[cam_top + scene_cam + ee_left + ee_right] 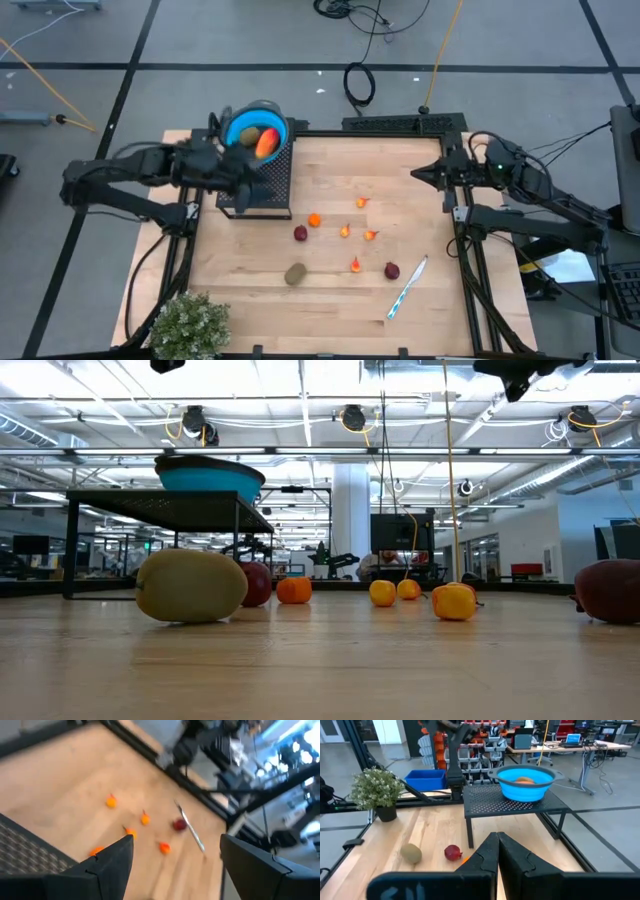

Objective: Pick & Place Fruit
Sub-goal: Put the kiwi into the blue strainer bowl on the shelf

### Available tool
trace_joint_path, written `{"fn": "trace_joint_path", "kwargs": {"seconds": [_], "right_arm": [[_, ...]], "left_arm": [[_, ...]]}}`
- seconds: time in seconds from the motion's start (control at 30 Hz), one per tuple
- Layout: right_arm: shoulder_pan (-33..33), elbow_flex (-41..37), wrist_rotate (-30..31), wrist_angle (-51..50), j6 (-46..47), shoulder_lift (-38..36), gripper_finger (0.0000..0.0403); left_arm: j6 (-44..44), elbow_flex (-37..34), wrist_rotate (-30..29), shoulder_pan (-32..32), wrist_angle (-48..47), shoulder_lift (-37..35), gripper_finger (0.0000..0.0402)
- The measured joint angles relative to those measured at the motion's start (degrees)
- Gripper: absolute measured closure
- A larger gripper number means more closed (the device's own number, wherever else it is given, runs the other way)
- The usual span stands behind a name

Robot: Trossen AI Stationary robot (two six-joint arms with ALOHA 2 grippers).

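Nearest: brown-green oval on worktop — awaiting pickup.
Left hand: my fingers spread, empty, beside bowl — likely just released.
Right hand: closed, parked.

No legible txt or labels anywhere.

Blue bowl, black mesh stand, brown-green oval fruit — white-and-blue knife
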Motion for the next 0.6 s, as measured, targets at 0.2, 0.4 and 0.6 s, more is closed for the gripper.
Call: {"fn": "trace_joint_path", "kwargs": {"seconds": [0.2,0.4,0.6], "right_arm": [[0.0,0.0,0.1,-4.2,2.6,-3.5,0.0403],[0.0,-3.5,0.5,-4.1,6.2,-7.8,0.0403],[0.0,-8.8,3.1,-1.3,7.8,-12.2,0.0403]], "left_arm": [[-3.1,0.0,0.2,-7.5,-1.4,3.9,0.0105],[-7.0,0.0,0.2,-13.8,-3.7,8.2,0.0105],[-10.8,0.0,0.2,-18.4,-4.9,13.0,0.0105]]}}
